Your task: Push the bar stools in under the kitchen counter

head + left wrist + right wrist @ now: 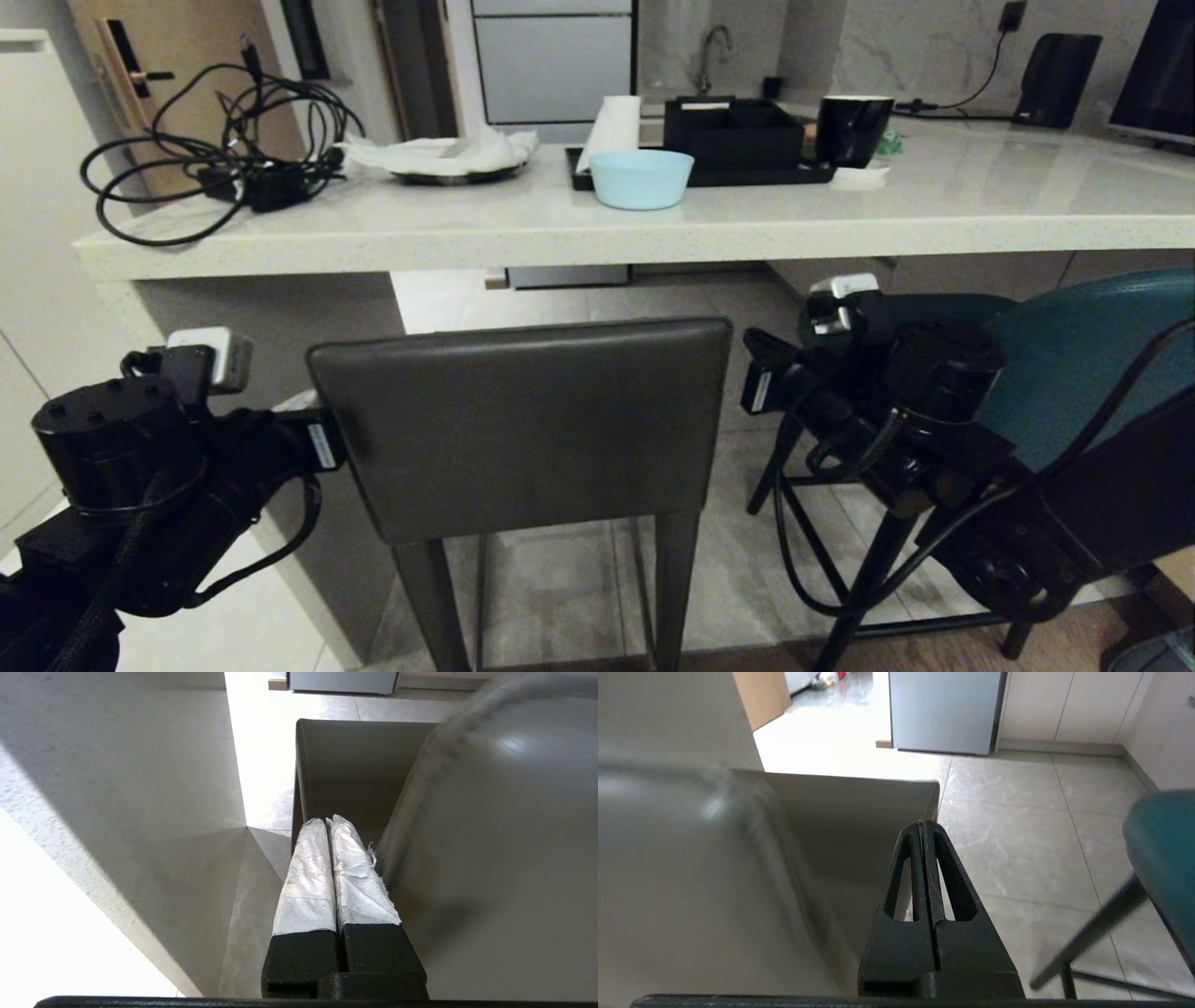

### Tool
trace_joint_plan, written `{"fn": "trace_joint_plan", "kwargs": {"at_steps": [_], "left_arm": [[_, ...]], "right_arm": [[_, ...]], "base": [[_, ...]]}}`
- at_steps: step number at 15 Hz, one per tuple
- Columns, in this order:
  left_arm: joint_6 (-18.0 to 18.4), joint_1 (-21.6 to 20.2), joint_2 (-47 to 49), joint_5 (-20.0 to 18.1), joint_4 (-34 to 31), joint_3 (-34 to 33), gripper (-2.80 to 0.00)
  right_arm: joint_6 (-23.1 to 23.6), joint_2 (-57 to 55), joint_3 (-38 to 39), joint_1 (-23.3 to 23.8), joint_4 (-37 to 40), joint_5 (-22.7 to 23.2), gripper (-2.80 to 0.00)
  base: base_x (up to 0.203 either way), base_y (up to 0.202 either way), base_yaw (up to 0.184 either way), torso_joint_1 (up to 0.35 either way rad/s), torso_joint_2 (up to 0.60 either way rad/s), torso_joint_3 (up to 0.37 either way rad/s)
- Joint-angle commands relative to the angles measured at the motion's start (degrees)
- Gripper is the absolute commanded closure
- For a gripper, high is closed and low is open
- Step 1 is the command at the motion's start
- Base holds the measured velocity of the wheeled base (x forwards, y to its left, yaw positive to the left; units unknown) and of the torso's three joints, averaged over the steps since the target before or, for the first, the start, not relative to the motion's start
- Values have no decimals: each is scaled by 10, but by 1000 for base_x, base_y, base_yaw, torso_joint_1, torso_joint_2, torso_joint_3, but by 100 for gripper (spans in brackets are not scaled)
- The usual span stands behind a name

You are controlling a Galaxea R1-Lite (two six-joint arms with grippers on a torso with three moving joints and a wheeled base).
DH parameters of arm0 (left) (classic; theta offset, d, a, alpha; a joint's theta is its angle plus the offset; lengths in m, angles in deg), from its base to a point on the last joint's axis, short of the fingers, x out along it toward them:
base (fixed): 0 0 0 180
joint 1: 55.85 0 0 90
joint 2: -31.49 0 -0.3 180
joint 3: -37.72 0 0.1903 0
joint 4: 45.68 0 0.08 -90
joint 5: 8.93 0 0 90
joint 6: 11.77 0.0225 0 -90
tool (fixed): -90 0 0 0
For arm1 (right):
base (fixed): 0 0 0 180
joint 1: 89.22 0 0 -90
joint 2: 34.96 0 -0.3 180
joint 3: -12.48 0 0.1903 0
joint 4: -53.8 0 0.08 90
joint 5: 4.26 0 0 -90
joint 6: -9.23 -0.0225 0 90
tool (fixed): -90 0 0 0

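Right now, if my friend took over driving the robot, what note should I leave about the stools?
Left gripper: shut, beside the left edge of the dark grey square-backed stool.
Right gripper: shut, at that stool's right side.
Teal padded stool: further right, out from the counter.
Pale speckled stone counter: just ahead.
Done: grippers flank the grey stool.
Left: push both stools under.

Grey stool seat hidden behind backrest; teal stool cut off
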Motion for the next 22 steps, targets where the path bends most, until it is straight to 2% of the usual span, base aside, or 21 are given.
{"fn": "trace_joint_plan", "kwargs": {"at_steps": [1, 4, 6, 9, 11, 14, 16, 18, 22], "left_arm": [[-1, 0, -51, 2, 1, -19, 0], [-1, -1, -114, 5, -10, -40, 0], [0, -3, -170, 6, -46, -41, 0], [0, -12, -274, 4, -148, -21, 0], [0, -16, -351, 4, -244, 3, 0], [2, -30, -445, 8, -362, 48, 0], [29, -80, -492, 6, -384, 54, 0], [47, -111, -534, 4, -390, 61, 0], [78, -129, -623, 0, -407, 65, 0]], "right_arm": [[-1, 63, 44, 2, -4, -8, 0], [0, 127, 80, 6, 0, -26, 0], [3, 177, 96, 18, 19, -29, 0], [15, 272, 110, 43, 80, -31, 0], [28, 350, 119, 67, 131, -33, 0], [37, 458, 122, 134, 203, -37, 0], [39, 532, 117, 163, 266, -37, 0], [44, 605, 114, 202, 328, -34, 0], [62, 728, 112, 273, 425, -28, 0]], "base": [[0, 0, 0, 0, 0, 0], [0, 0, 0, 0, 0, 0], [0, 0, 0, 0, 0, 0], [0, 0, 0, 0, 0, 0], [0, 0, 0, 0, 0, 0], [0, 0, 0, 0, 0, 0], [0, 0, 0, 0, 0, 0], [0, 0, 0, 0, 0, 0], [0, 0, 0, 0, 0, 0]]}}
